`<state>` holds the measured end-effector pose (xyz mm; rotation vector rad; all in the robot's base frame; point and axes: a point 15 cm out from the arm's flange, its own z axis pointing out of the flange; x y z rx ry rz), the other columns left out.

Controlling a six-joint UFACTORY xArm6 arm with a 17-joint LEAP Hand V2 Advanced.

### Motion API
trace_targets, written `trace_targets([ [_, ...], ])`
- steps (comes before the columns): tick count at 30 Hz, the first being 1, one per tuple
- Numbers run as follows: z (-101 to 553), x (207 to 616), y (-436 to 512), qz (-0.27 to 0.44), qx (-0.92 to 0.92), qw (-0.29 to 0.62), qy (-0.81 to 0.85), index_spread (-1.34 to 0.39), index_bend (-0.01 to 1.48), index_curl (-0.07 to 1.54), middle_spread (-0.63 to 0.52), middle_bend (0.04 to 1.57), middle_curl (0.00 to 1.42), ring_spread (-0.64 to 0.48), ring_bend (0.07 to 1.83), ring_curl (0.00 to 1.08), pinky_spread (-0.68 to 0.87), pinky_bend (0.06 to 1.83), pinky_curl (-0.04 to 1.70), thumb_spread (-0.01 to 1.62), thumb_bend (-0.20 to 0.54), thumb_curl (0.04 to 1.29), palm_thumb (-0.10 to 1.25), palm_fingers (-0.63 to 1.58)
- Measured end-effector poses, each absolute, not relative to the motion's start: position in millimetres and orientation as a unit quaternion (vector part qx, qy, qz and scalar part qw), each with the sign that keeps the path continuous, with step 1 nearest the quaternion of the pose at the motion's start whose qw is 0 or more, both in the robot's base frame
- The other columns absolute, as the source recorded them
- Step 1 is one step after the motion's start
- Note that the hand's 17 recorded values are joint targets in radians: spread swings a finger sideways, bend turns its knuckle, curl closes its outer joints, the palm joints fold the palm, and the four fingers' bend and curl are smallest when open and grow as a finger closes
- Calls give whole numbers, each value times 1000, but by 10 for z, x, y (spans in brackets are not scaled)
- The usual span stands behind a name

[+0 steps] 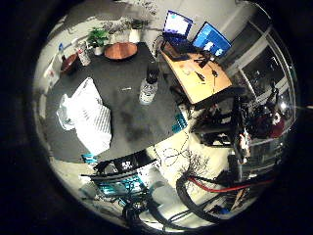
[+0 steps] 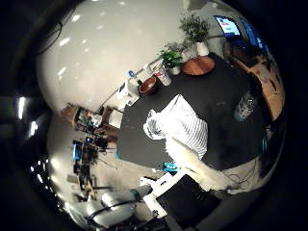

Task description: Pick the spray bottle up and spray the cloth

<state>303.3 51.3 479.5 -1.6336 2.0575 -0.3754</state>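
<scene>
Spray bottle, one, stands beside one crumpled cloth on table; hand's state unclear.

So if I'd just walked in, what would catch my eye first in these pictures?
Probably the white striped cloth, crumpled in a heap on the dark table. Next, the clear spray bottle with its dark top, standing upright on the same table, apart from the cloth. Beyond them, a round wooden plate and a green potted plant sit at the table's far edge, and lit blue screens glow on a wooden desk nearby.
</scene>
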Motion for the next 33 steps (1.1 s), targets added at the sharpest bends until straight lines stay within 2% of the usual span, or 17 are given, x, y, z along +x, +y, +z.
trace_targets([
  [24, 4744, 3031, 383, -141, -584, 233, 765, -257, 169, 310, 58, 190, 322, 272, 357, 241, 633, 906, 175, 922, -30, 378, 643, 128],
  [33, 4813, 2835, 233, -148, -572, 233, 773, -244, 163, 306, 91, 193, 324, 274, 355, 244, 632, 915, 178, 927, -30, 376, 631, 117],
])
